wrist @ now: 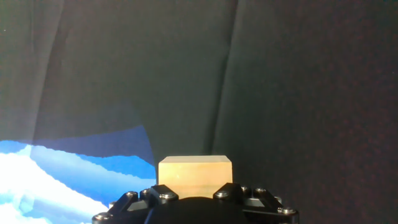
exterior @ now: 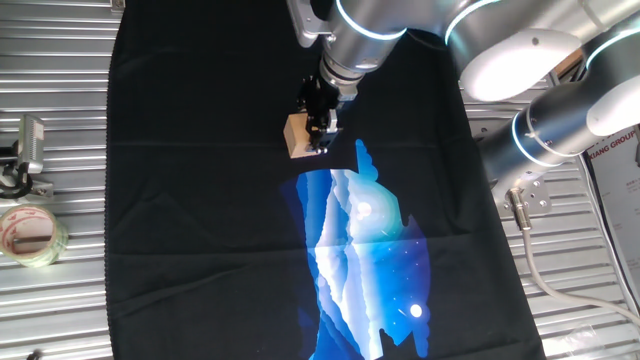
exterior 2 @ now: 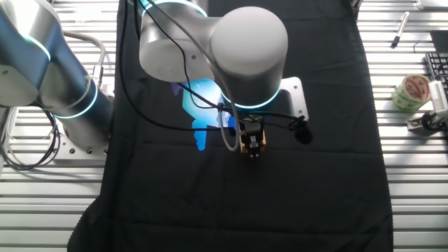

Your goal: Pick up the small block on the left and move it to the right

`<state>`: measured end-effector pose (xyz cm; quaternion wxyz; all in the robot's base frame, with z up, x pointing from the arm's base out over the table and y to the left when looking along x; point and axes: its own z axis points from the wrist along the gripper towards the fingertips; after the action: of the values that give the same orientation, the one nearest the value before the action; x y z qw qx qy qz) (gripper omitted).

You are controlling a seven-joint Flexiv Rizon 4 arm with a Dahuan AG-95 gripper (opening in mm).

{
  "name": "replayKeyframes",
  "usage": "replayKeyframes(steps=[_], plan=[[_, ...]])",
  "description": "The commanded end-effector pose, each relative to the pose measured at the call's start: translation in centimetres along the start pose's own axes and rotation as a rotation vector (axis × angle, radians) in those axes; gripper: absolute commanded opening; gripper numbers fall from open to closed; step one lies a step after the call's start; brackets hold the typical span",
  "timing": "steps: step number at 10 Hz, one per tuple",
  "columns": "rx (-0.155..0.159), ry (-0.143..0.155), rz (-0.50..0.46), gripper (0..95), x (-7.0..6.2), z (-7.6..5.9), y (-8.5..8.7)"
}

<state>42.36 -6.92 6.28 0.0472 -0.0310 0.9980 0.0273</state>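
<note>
The small block (exterior: 296, 136) is a light-tan wooden cube seen against the black cloth (exterior: 200, 200), just above the top of the blue mountain print. My gripper (exterior: 319, 133) holds it from above. In the other fixed view the block (exterior 2: 252, 143) shows only as a tan sliver between the dark fingers. In the hand view the block (wrist: 194, 174) shows in the middle, just above the dark fingers of the gripper (wrist: 194, 190). The gripper is shut on the block. Whether the block is off the cloth I cannot tell.
A roll of clear tape (exterior: 30, 235) and a metal clip (exterior: 30, 150) lie on the slatted metal table left of the cloth. The blue mountain print (exterior: 360, 250) covers the cloth's middle. The arm's base (exterior 2: 70, 105) stands beside the cloth. A pen (exterior 2: 399, 31) lies at the far edge.
</note>
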Motion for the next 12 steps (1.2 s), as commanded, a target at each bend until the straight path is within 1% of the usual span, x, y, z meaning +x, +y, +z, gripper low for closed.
replayKeyframes(steps=[1,3,5,6,7,8,12], plan=[[-0.023,0.004,0.073,0.0,-0.1,0.0,0.1],[-0.029,-0.005,0.095,0.0,-0.3,0.3,0.3],[-0.025,-0.013,0.103,0.0,-0.5,0.8,0.7],[-0.023,-0.013,0.105,0.0,-0.5,0.8,0.8],[-0.020,-0.021,0.112,0.0,-0.3,1.0,1.1],[-0.015,-0.022,0.119,0.0,-0.3,1.2,1.6],[0.007,-0.016,0.151,0.0,-0.7,1.1,3.3]])
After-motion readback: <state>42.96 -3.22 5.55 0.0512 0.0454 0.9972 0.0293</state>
